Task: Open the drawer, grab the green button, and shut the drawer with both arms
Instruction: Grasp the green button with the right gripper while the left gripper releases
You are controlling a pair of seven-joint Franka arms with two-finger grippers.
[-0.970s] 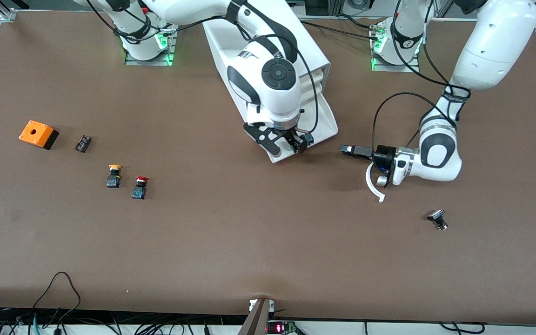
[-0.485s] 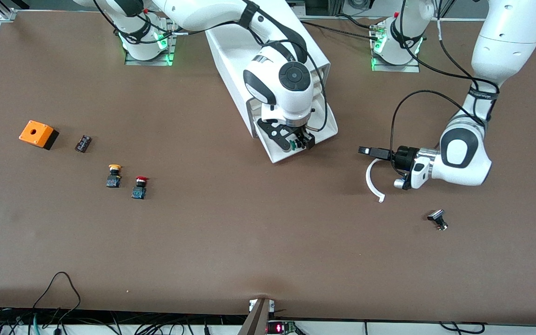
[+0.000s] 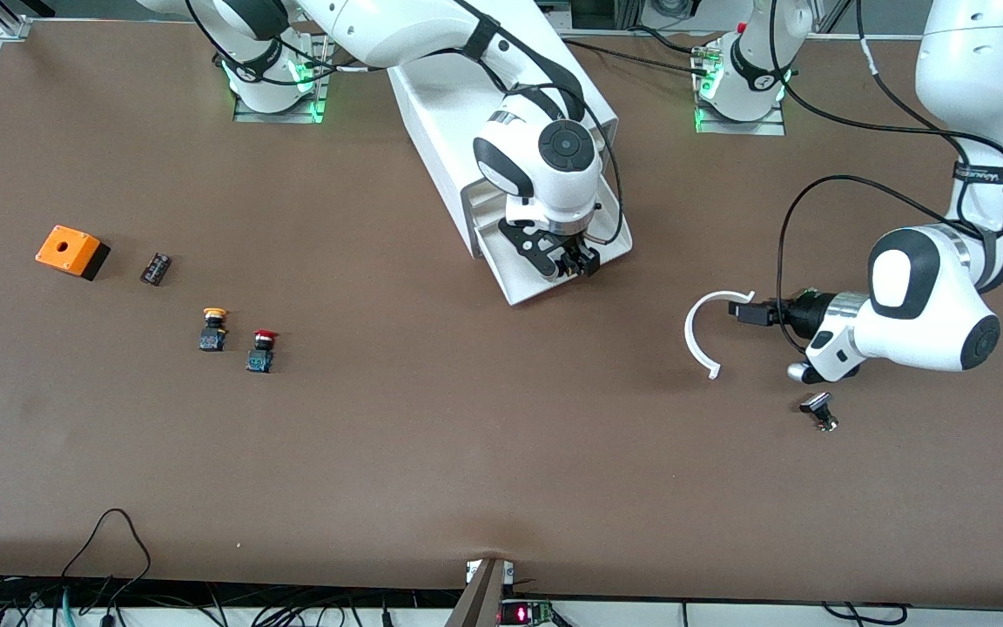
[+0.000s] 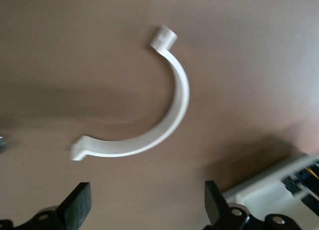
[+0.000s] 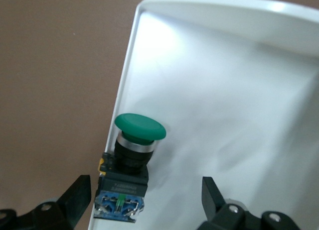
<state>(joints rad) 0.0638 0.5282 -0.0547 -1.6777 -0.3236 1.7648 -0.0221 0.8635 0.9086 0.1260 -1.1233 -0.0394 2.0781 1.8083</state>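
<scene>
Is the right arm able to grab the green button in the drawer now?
Probably yes. The right gripper hangs over the pulled-out drawer, fingers open, and the green button lies uncovered against the drawer's wall with nothing in between.

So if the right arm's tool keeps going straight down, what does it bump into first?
Most likely the green button. The right tool hangs open over the pulled-out drawer, pointing down into it, and the button stands between its fingers in the wrist view. Depth is hard to judge, so a finger might touch the drawer floor first.
</scene>
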